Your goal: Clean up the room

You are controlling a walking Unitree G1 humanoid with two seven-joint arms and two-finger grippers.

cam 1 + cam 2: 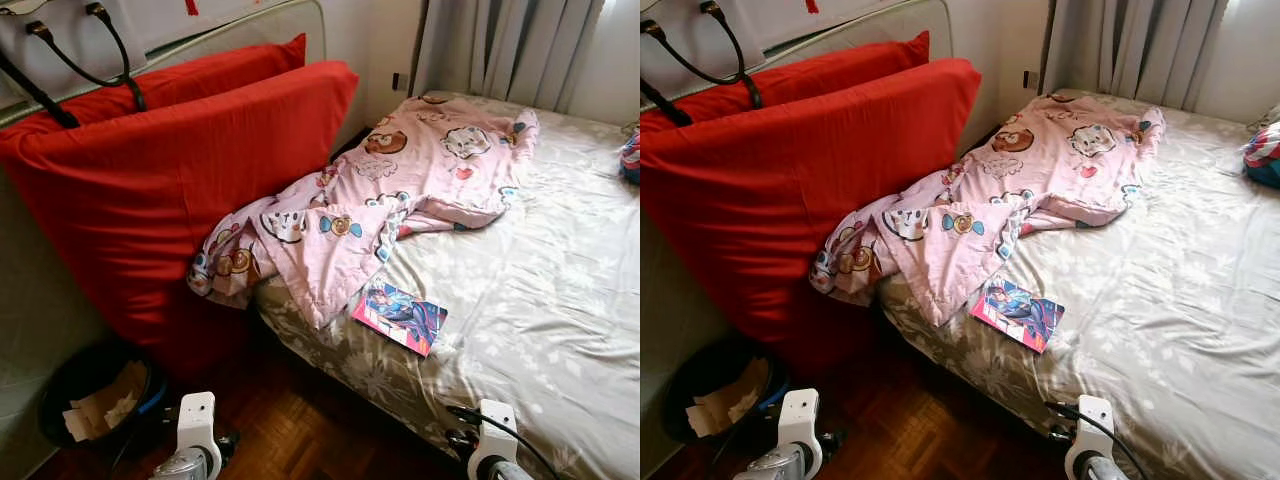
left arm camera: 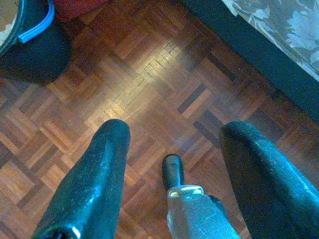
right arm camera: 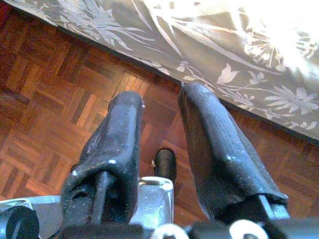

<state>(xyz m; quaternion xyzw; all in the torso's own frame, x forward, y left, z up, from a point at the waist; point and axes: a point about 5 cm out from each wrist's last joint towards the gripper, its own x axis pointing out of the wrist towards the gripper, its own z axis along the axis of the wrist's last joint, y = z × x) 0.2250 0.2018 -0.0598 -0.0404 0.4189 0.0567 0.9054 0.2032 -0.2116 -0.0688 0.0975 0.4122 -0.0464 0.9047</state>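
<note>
Both end effectors hang spread and empty; the comic book (image 1: 400,315) on the bed (image 1: 560,300) looks thin, light, floppy, so pinch its overhanging edge.

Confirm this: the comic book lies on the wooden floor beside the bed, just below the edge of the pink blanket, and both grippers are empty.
Not quite. The comic book lies on the bed, on the floral sheet near its edge, not on the wooden floor; the left eye view shows this. It does sit just below the pink blanket, and the left gripper and right gripper are both empty.
</note>
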